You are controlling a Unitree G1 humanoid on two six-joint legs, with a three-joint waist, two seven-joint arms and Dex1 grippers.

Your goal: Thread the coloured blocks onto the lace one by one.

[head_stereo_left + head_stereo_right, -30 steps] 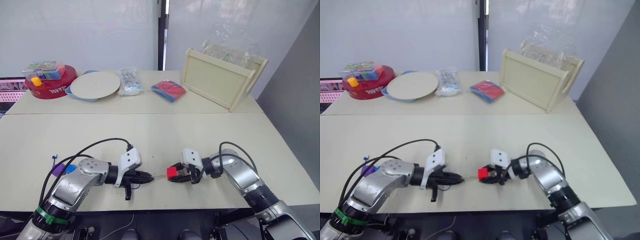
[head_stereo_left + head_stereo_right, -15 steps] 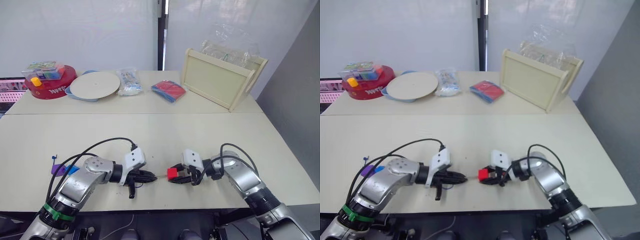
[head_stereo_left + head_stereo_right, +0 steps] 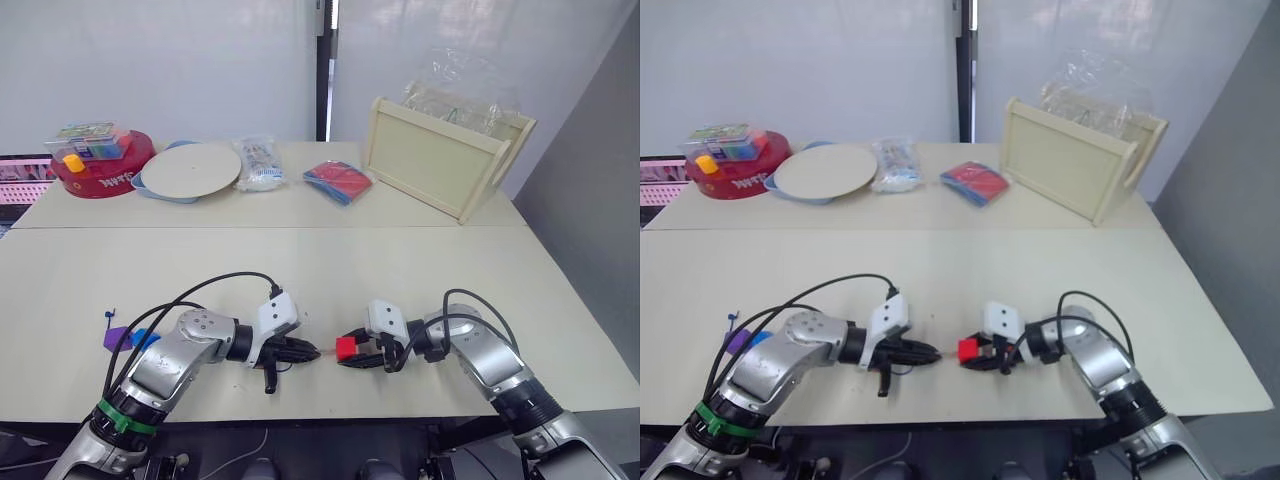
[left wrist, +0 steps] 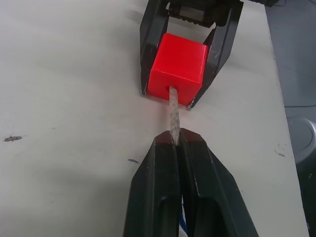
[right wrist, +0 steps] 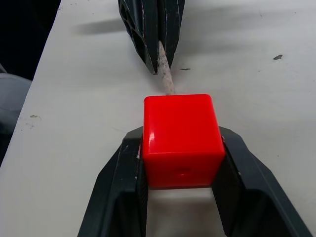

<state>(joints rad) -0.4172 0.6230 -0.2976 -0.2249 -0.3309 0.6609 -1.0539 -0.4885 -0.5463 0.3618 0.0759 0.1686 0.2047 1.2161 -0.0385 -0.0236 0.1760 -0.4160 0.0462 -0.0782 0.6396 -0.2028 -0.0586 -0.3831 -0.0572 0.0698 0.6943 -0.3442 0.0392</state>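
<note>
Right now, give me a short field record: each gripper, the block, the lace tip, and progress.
left gripper: shut on the lace
right gripper: shut on the red block
red block: held just above the table
lace tip: pale, its end in the block's near face
progress: tip entering the hole; not seen out the far side
other blocks: purple and blue, by the left arm

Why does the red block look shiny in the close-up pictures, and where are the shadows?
Right wrist view: pale glare streaks the red block along its edge and top face. Left wrist view: the block's top looks brighter than its front, and a soft shadow lies on the table beside the left gripper. Left eye view: faint shadows sit under both arms.
</note>
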